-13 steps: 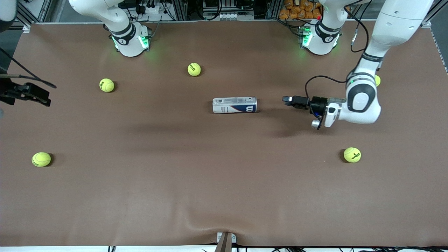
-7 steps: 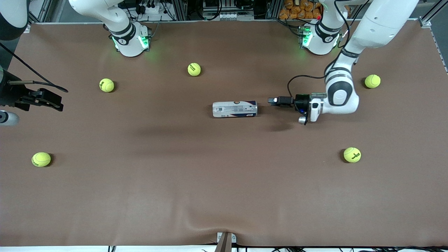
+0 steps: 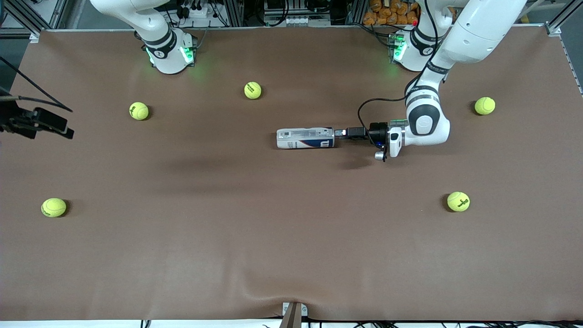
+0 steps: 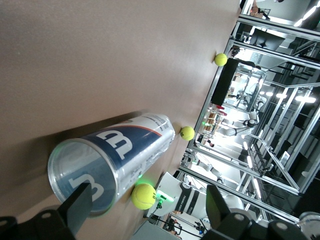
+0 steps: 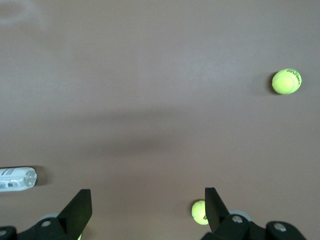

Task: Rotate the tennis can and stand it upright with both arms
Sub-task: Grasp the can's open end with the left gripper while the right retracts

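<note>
Can (image 3: 305,137): lies on its side near the middle of the bench (image 3: 291,237), long axis running from 9 to 3 o'clock in the front view; the navy end with the white "W" points toward the left arm's end of the bench.
Can in left wrist view (image 4: 112,162): its clear end cap faces the camera, close up, with one finger (image 4: 77,207) in front of its rim.
Left end effector (image 3: 341,133): low over the bench at the can's 3 o'clock end, fingers apart, just at the cap; contact cannot be told. Nothing is held.
Left arm (image 3: 423,123): reaches from its base between 1 and 2 o'clock down to the wrist beside the can.
Right end effector (image 3: 43,120): up in the air over the right arm's end of the bench, at 9 o'clock in the front view; fingers apart (image 5: 147,212), empty, waiting.
Balls: five on the bench, all well apart from the can: one (image 3: 253,90) at its 11 o'clock, one (image 3: 139,110) at 10 o'clock, one (image 3: 53,207) at 8 o'clock, one (image 3: 458,201) at 4 o'clock, one (image 3: 484,105) at 2 o'clock.
</note>
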Robot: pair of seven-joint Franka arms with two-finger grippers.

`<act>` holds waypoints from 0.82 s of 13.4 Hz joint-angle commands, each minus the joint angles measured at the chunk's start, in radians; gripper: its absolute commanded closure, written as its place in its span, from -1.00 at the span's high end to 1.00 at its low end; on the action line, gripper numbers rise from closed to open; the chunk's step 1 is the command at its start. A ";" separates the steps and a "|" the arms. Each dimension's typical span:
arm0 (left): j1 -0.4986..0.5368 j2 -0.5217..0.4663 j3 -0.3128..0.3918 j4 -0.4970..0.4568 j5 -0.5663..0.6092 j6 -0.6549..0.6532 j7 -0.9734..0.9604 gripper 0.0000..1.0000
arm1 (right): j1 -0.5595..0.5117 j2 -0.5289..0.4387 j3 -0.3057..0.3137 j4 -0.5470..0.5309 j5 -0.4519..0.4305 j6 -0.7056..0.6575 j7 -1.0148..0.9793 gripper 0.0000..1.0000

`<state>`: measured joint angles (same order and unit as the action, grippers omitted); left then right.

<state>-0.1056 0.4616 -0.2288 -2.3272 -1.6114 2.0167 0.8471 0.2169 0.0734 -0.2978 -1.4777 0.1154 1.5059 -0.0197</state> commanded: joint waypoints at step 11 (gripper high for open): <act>-0.045 0.124 -0.003 0.094 -0.087 0.020 0.099 -0.80 | -0.163 -0.147 0.201 -0.162 -0.095 0.053 -0.048 1.00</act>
<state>-0.1430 0.5662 -0.2290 -2.2553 -1.6701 2.0226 0.9199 0.0739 -0.0454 -0.1192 -1.6335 0.0343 1.5590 -0.0368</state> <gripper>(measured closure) 0.392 0.000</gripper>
